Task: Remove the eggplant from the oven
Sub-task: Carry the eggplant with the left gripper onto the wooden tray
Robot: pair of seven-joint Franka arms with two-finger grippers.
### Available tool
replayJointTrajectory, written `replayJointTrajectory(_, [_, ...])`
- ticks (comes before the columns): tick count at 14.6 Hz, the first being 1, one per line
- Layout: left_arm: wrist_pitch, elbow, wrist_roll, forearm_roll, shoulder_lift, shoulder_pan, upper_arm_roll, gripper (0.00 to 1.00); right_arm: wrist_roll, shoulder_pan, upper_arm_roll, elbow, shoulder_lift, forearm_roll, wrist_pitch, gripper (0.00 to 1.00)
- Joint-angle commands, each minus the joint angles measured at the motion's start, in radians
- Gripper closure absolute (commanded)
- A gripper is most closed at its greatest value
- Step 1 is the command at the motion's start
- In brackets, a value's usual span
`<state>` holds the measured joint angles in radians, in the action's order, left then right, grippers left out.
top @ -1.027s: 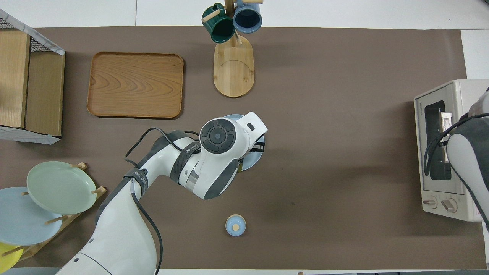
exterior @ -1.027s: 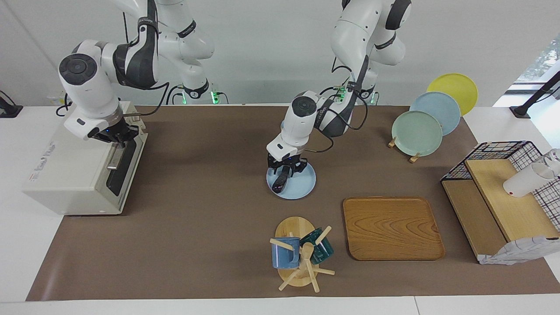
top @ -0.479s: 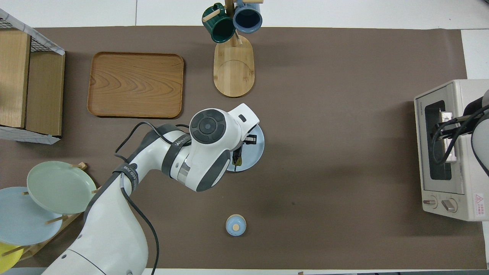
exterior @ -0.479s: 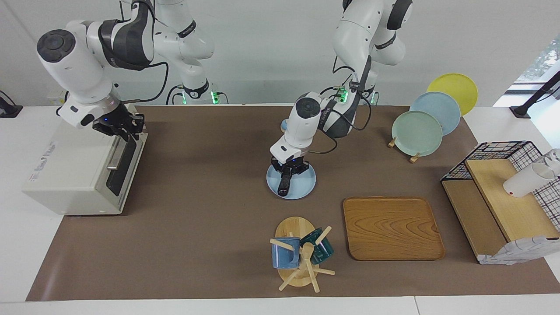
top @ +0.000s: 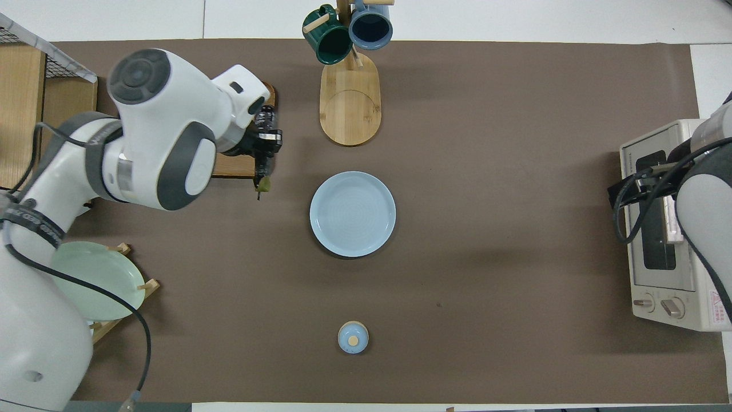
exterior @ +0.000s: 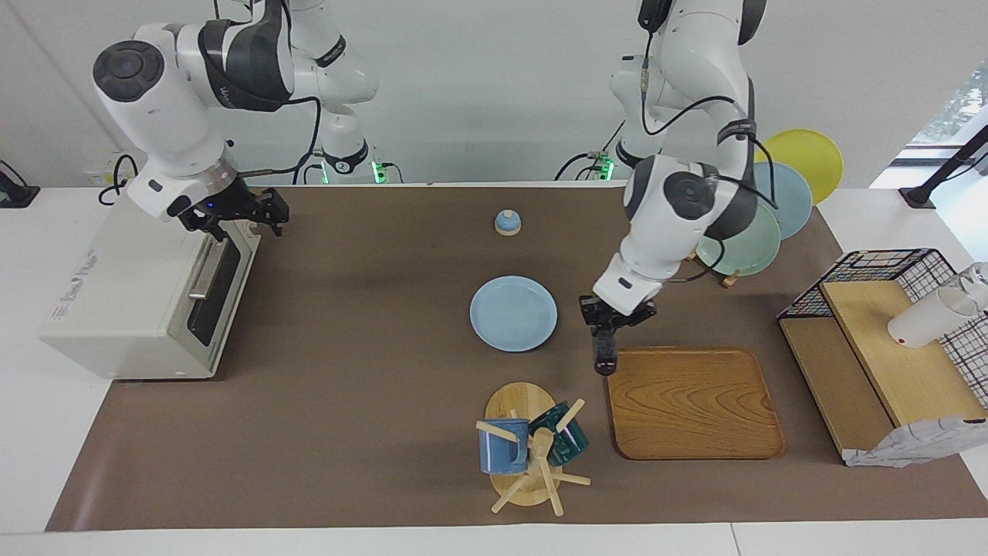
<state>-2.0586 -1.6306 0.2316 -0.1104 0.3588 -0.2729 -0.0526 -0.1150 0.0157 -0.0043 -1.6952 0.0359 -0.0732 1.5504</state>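
Facing view showed my left gripper (exterior: pixel 607 330) clamped around the middle of the eggplant (exterior: pixel 603 354), which hung roughly level in the air over the corner of the wooden tray (exterior: pixel 692 403) toward the blue plate (exterior: pixel 513 313). So the eggplant was already well clear of the oven (exterior: pixel 147 297), whose door stood shut at the right arm's end of the table. My right gripper (exterior: pixel 239 214) hovered over the oven's top front edge with its fingers spread apart and holding nothing.

I judged the step in hand to be setting the eggplant down. To do it well, I reckoned I should carry it further over the tray's middle, keep it flat as it lowered so the tip would not catch and roll, and release only once it lay on the wood. The overhead view showed its dark body on both sides of the fingers and the green stem (top: pixel 262 184), but I trusted the facing view for height.
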Motion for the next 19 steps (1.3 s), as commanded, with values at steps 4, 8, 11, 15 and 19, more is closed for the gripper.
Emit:
replayJointTrajectory(4, [0.009, 0.184, -0.12, 0.0, 0.185, 0.171, -0.01, 1.0, 0.006, 0.035, -0.08, 0.04, 0.024, 0.025, -0.024, 0.0])
replayJointTrajectory(8, [-0.1, 0.177, -0.205, 0.015, 0.243, 0.207, -0.01, 1.0, 0.009, 0.021, -0.08, 0.04, 0.015, 0.079, -0.023, 0.0])
replayJointTrajectory(11, [-0.095, 0.17, -0.206, 0.014, 0.239, 0.21, -0.01, 0.01, 0.009, 0.021, -0.075, 0.042, -0.014, 0.079, -0.024, 0.0])
replayJointTrajectory(15, [-0.045, 0.19, -0.206, 0.012, 0.215, 0.216, -0.009, 0.0, 0.006, 0.007, -0.08, 0.025, -0.03, 0.075, -0.003, 0.0])
replayJointTrajectory(19, [0.13, 0.173, -0.161, 0.011, 0.05, 0.231, 0.003, 0.0, 0.006, 0.007, -0.079, 0.002, -0.042, 0.075, 0.013, 0.0])
